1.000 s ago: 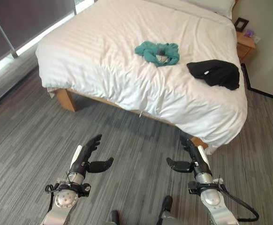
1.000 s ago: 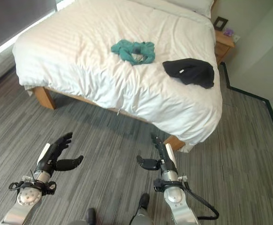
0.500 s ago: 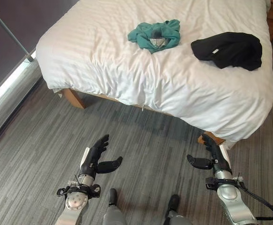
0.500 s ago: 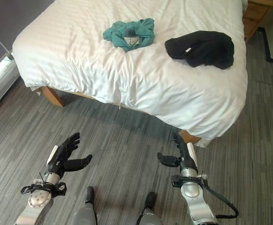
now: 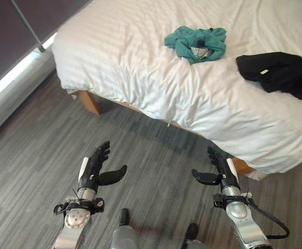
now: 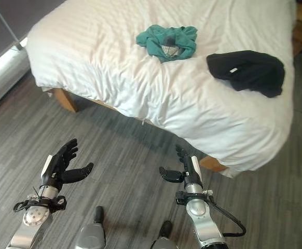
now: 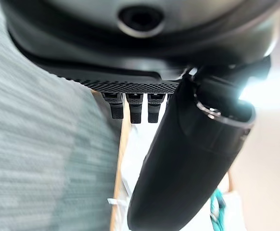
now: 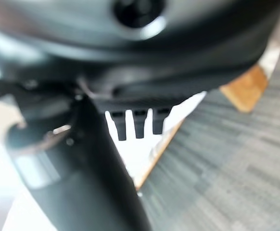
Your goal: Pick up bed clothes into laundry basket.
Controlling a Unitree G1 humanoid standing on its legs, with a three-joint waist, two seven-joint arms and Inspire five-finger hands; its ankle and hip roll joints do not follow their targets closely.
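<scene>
Two garments lie on the white bed [image 5: 140, 57]: a teal bundle [image 5: 196, 43] at about 12 o'clock and a black piece [image 5: 278, 73] at 2 o'clock, near the edge, well apart from both hands. The left hand [image 5: 95, 168] and right hand [image 5: 216, 171] hover low over the grey carpet [image 5: 31, 155], fingers spread and empty. The bed's wooden leg [image 5: 88, 101] stands at 10 o'clock, the overhanging duvet between hands and clothes.

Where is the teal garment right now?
In the left eye view the teal garment lies crumpled on the white bed, left of the black garment.
</scene>
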